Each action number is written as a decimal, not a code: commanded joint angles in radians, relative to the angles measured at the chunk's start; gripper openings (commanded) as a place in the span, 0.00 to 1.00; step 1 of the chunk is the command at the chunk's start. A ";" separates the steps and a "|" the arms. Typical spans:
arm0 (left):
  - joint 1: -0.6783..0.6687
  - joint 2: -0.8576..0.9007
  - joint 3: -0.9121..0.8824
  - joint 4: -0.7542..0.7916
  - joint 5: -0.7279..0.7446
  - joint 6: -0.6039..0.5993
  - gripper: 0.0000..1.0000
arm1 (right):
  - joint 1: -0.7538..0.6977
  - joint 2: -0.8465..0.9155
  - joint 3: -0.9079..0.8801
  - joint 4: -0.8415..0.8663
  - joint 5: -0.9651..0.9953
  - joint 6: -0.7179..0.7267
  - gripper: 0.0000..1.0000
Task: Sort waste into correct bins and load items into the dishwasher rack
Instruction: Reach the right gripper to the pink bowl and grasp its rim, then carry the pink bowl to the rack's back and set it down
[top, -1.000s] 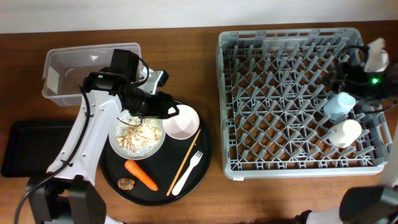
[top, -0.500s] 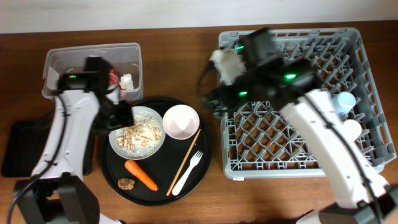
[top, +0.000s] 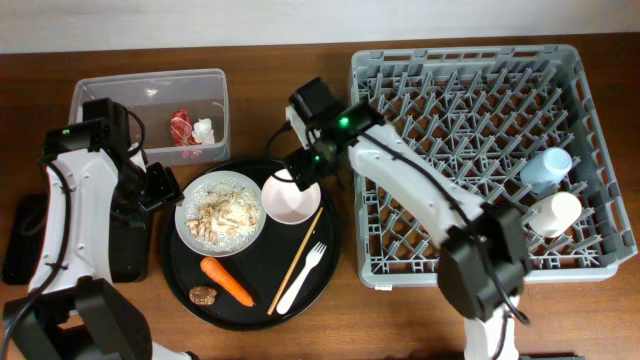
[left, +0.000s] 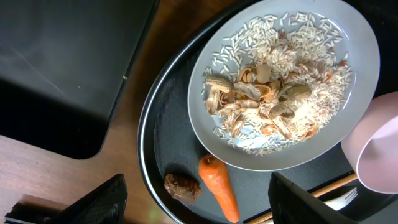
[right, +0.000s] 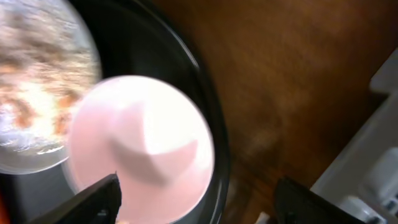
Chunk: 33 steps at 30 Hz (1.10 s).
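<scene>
Grey plastic lattice forms the dishwasher rack (top: 480, 110), which fills the right side of the table. The light blue cup (top: 546, 168) and the small white cup (top: 556, 213) sit near its right wall. Left of the rack is the round black tray (top: 255, 262), with the clear tub (top: 120, 110) behind it. The flat black tray (top: 22, 245) lies far left, partly under the left arm. On the round tray the pale plate (top: 222, 252) carries the rice scraps (top: 225, 210), and the cream-pink bowl (top: 291, 197) stands just beside it on the right. The left gripper (top: 163, 186) hangs by the plate's left rim, jaws spread wide and empty. The right gripper (top: 305, 175) is over the bowl's rear edge, jaws also apart. Its wrist view is blurred, so contact with the bowl cannot be judged. In front of the plate and bowl lie the carrot (top: 227, 282), the white fork (top: 300, 275) and the chopstick (top: 297, 255). The red wrapper (top: 182, 127) and white scrap (top: 203, 130) are in the tub. The brown lump (top: 204, 295) sits beside the carrot.
</scene>
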 joint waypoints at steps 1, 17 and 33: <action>0.002 -0.027 0.005 0.003 0.000 -0.014 0.72 | 0.006 0.063 0.008 0.004 0.049 0.047 0.67; 0.002 -0.027 0.005 0.009 0.000 -0.013 0.72 | 0.007 0.114 -0.021 -0.026 0.011 0.047 0.18; 0.002 -0.027 0.005 0.010 0.000 -0.013 0.72 | 0.006 0.109 -0.033 -0.023 -0.015 0.047 0.04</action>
